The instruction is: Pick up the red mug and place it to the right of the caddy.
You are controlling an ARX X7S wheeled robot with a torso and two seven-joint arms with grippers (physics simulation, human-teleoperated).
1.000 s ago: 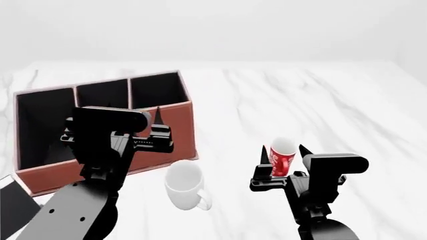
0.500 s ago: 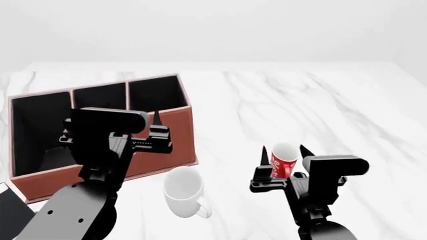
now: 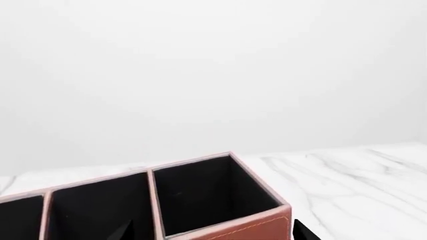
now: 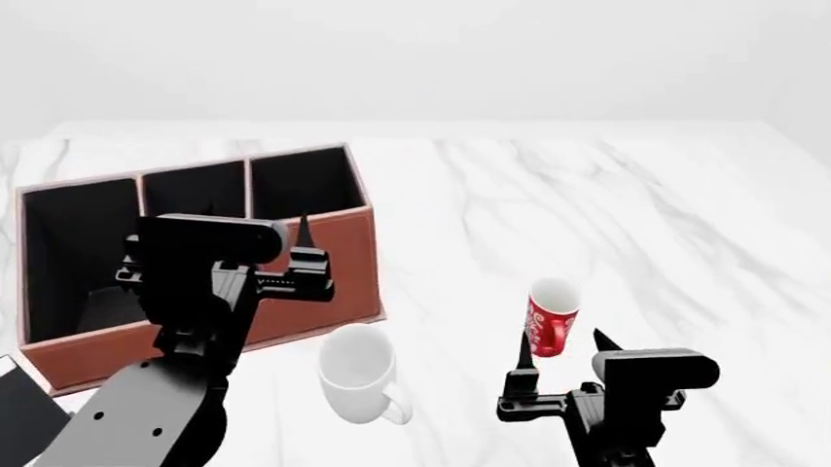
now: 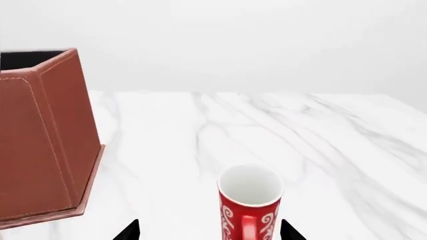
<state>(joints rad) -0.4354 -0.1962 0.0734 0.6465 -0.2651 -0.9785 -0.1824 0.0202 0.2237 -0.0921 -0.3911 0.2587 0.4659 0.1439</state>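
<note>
The red mug (image 4: 551, 317) with white pattern and white interior stands upright on the marble table, to the right of the caddy (image 4: 341, 255). In the right wrist view the red mug (image 5: 249, 205) shows its handle toward the camera. My right gripper (image 4: 563, 352) is open, just in front of the mug and lower than it, its fingertips either side of the mug's near side without touching. The caddy, a reddish-brown box with black compartments, fills the left of the head view and the left wrist view (image 3: 260, 227). My left gripper (image 4: 256, 230) is open over the caddy's front wall, empty.
A larger white mug (image 4: 360, 372) stands upright on the table in front of the caddy's right corner. A black book corner (image 4: 26, 413) shows at the bottom left. The caddy's right wall (image 5: 47, 145) stands left of the red mug.
My right gripper has dropped lower and back toward me, away from the red mug's rim. The mug and left arm stayed put; the view shifted slightly early on.
</note>
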